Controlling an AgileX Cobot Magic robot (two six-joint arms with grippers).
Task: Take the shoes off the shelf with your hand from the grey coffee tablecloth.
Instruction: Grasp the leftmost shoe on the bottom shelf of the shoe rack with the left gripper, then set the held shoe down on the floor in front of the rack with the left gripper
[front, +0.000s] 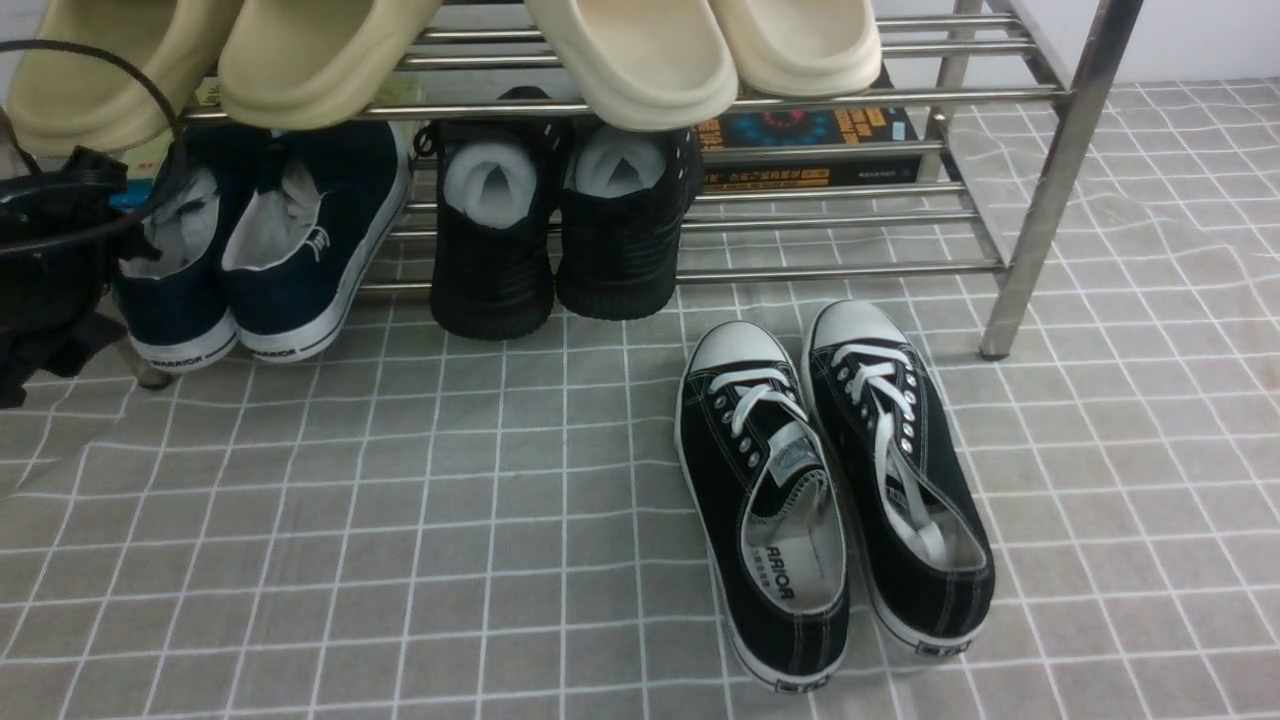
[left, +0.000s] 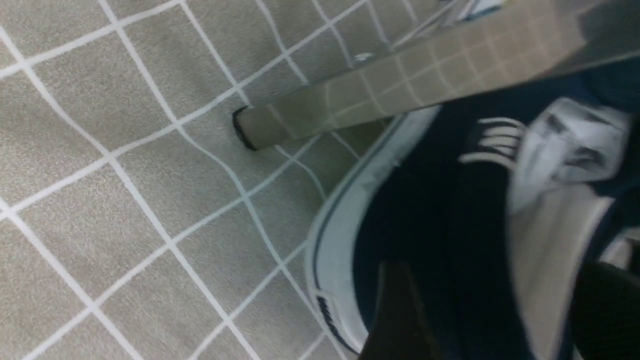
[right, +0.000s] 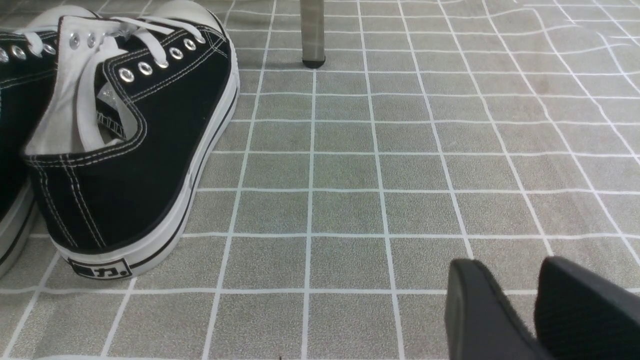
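Looking from the front, my black left hand (front: 60, 250) hangs by the navy-blue canvas slip-on shoes (front: 265, 240) on the shiny silver metal shelf (front: 1050, 180), and up close one finger (left: 400, 315) each side means grab gently, while my right fingers (right: 480, 310) rest slightly apart over the wrinkly grey checked tablecloth (right: 350, 175).

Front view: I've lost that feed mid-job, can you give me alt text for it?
The left end effector sits at the far left beside the navy shoes on the shelf's lower tier. Black knit shoes stand next to them, cream slippers lie above, and black lace-up sneakers rest on the grey tablecloth.
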